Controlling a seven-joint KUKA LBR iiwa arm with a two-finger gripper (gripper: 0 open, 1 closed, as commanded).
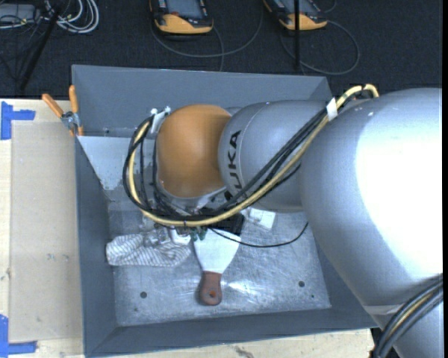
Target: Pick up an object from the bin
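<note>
Low over the left half of the bin floor, under the arm's wrist, is my gripper (161, 237). Its metal tip meets the upper right edge of a crumpled grey-and-white patterned cloth (142, 252). Just to the right of the cloth lies a scraper with a white wedge-shaped blade (216, 253), its brown handle (210, 288) pointing toward the bin's front wall. Nothing shows as lifted off the floor.
The arm and its orange cover hide the middle and back of the bin. A small white tag-like piece (262, 217) and a dark object (236, 223) peek out beneath the arm on the right. A thin black cable runs across the floor there.
</note>
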